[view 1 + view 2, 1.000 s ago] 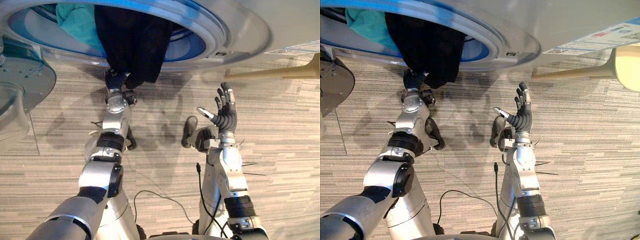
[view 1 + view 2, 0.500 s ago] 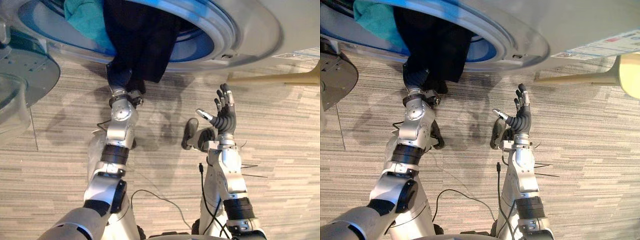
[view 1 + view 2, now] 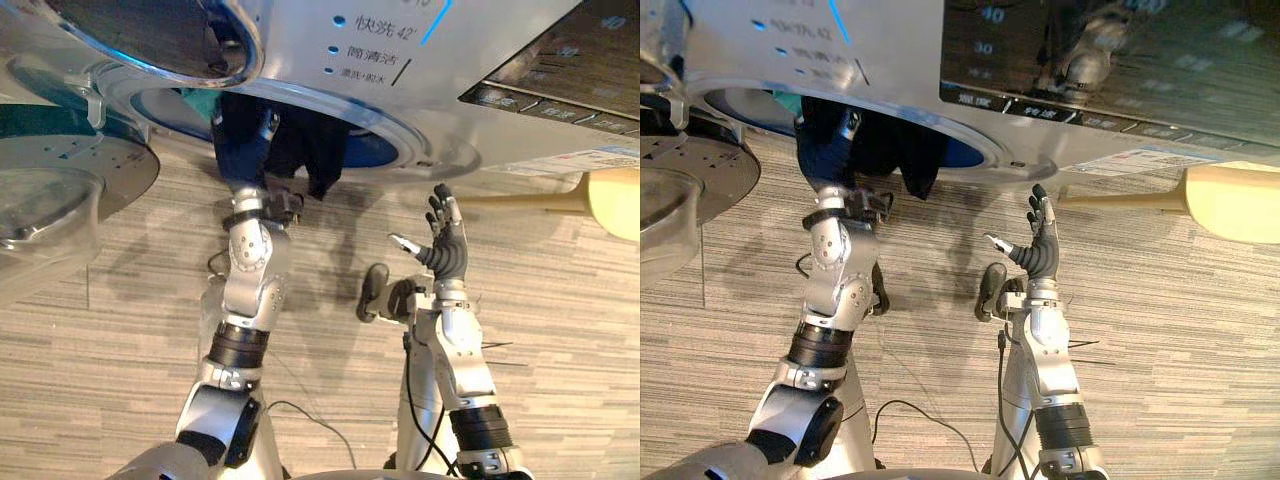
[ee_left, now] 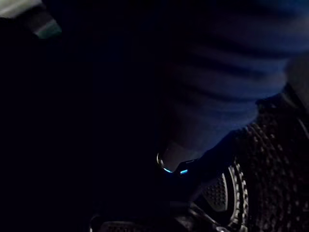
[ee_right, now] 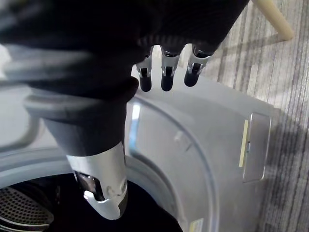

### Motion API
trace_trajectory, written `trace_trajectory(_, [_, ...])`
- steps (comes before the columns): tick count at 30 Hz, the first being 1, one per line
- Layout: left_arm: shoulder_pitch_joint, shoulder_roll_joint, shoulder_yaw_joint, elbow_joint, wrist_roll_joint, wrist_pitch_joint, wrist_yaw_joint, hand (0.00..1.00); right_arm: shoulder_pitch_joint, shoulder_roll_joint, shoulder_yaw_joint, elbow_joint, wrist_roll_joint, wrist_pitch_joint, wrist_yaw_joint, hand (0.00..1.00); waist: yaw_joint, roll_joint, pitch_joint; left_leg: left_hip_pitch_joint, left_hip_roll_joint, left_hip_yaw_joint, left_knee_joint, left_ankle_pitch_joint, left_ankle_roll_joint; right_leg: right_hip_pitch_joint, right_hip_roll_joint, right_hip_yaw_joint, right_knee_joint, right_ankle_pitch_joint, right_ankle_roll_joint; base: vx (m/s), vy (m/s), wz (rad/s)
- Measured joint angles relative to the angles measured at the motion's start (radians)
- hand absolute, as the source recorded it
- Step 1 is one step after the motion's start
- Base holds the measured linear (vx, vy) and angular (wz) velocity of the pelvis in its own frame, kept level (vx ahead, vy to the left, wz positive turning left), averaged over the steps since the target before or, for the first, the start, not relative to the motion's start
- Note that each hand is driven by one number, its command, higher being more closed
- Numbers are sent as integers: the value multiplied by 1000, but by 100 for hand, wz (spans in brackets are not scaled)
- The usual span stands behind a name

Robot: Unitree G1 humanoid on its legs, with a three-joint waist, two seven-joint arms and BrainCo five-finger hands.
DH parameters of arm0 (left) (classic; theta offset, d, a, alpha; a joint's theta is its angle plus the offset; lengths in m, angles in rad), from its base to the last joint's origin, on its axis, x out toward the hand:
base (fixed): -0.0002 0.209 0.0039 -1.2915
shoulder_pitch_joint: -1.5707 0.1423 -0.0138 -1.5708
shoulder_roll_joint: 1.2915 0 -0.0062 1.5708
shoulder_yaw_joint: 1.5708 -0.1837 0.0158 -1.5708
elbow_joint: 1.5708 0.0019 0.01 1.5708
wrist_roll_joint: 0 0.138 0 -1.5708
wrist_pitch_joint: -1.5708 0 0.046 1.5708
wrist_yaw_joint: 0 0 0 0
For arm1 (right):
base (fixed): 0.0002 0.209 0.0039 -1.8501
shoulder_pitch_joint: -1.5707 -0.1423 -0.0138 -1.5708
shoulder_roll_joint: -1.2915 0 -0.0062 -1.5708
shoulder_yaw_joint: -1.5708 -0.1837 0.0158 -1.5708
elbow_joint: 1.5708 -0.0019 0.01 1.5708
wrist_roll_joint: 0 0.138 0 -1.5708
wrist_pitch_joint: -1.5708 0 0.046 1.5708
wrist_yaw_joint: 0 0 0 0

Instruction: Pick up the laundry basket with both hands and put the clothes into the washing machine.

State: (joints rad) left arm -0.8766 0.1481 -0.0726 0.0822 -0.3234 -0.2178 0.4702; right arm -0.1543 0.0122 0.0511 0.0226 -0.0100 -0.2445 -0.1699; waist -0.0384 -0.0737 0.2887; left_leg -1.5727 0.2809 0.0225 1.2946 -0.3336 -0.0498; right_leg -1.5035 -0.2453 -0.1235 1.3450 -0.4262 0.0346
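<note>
1 dark garment (image 3: 315, 160) hangs from 1 washing machine (image 3: 400, 60).

Printed labels (image 3: 368, 50) and numbers (image 3: 985, 14) on washing machine (image 3: 300, 60)

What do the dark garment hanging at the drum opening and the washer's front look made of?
Dark garment: soft matte cloth; it hangs limp in folds. Washer front: smooth silver panel with a sheen, painted metal or plastic, hard to tell which.
</note>
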Motion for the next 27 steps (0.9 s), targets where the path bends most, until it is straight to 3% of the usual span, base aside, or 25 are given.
trace_trajectory(3, [-178, 83, 7, 87, 46, 22, 54, 100, 0, 2, 5, 0, 1, 0, 2, 0, -2, 0, 0, -7, 8, -3, 5, 0, 1, 0, 5, -6, -8, 3, -2, 9, -5, -11])
trace_trajectory(8, [-342, 170, 5, 197, 137, 55, 85, 100, -7, 1, -3, -3, 5, -4, 20, 0, -13, 0, 0, -38, 19, -16, 25, -3, 5, -17, 20, -14, -8, 6, -3, 16, -6, -12])
trace_trajectory(11, [-357, 205, 1, 205, 204, 62, 124, 100, -8, 0, -2, -11, 22, -14, 22, 0, -11, 0, 0, -61, 34, -19, 46, -7, 10, -41, 33, -9, 3, 10, -5, 0, -12, -17])
trace_trajectory(12, [-364, 217, 1, 212, 232, 74, 136, 0, -8, -2, -2, -12, 31, -18, 22, 0, -14, 0, 0, -70, 34, -21, 51, -7, 10, -51, 34, -8, 7, 12, -5, -10, -12, -10])
trace_trajectory(17, [-470, 303, -12, 326, 480, 180, 136, 0, -6, -15, -2, -32, 93, -25, 44, 0, -15, 0, 0, -112, 53, -23, 90, -13, 18, -97, 42, 3, 31, 24, -7, -12, -5, -15])
trace_trajectory(19, [-505, 311, -15, 393, 577, 212, 85, 0, -6, -20, -2, -48, 123, -35, 57, 0, -13, 0, 0, -119, 57, -23, 97, -14, 20, -104, 50, 8, 33, 30, -4, -1, -4, -13])
trace_trajectory(21, [-541, 311, -36, 487, 680, 254, -32, 0, -4, -20, -1, -67, 162, -42, 93, 0, -14, 0, 0, -123, 63, -21, 105, -17, 25, -105, 51, 8, 36, 30, -4, 13, -10, -5])
trace_trajectory(23, [-542, 309, -40, 527, 736, 268, -119, 0, -4, -20, 1, -85, 193, -42, 131, 0, -16, 0, 0, -126, 63, -21, 105, -18, 25, -107, 51, 8, 36, 30, -3, 0, 0, 0])
trace_trajectory(27, [-542, 308, -31, 571, 744, 287, -195, 0, -1, -20, 1, -90, 236, -42, 174, 0, -20, 0, 0, -132, 63, -22, 104, -18, 25, -113, 50, 7, 37, 30, -3, 0, 0, 0])
